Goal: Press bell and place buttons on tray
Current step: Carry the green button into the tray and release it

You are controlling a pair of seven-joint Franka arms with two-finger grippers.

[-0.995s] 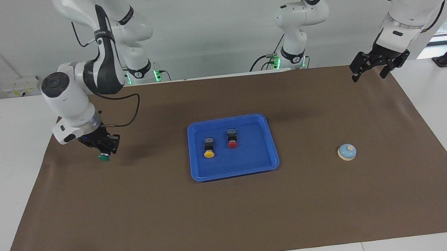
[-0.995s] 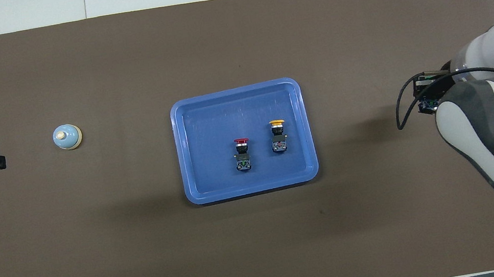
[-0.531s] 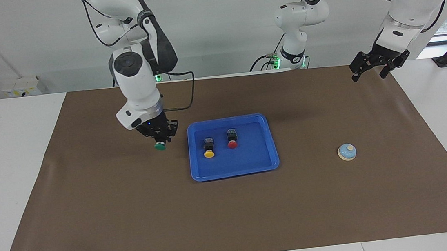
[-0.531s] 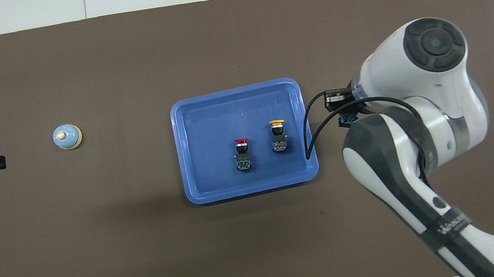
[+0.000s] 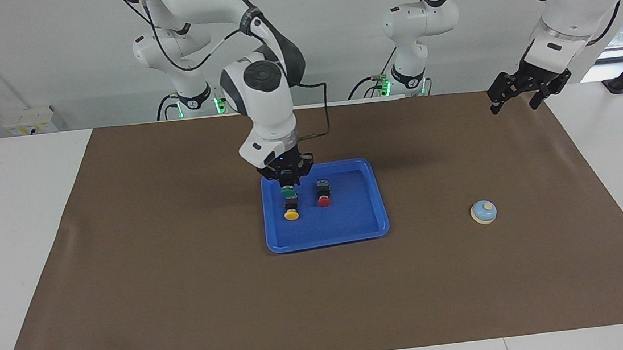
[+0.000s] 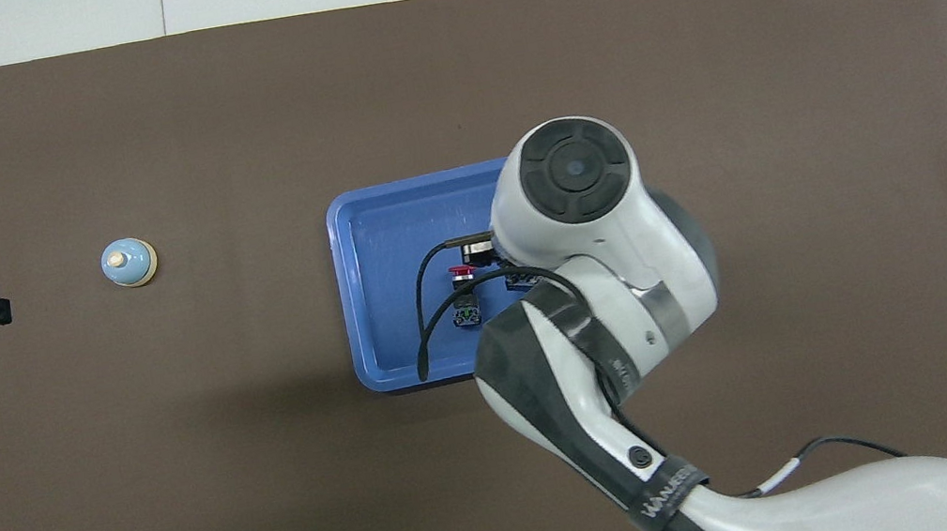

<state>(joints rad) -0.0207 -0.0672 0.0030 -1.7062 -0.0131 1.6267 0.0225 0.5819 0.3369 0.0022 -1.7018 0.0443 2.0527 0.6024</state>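
Blue tray (image 5: 373,223) lies mid-desk under the right gripper (image 5: 288,184), whose jaws clamp the green button (image 5: 288,192) just above the yellow button (image 5: 291,214); the red button (image 5: 323,200) lies beside it. The left gripper (image 5: 529,91), jaws spread wide, waits at its own end, bell (image 5: 483,211) nearby.

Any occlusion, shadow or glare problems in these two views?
Overhead view: the right arm's wrist hides the right gripper, green button and yellow button; red button shows. Facing view: all visible; soft shadow on the mat beside the tray; no glare.
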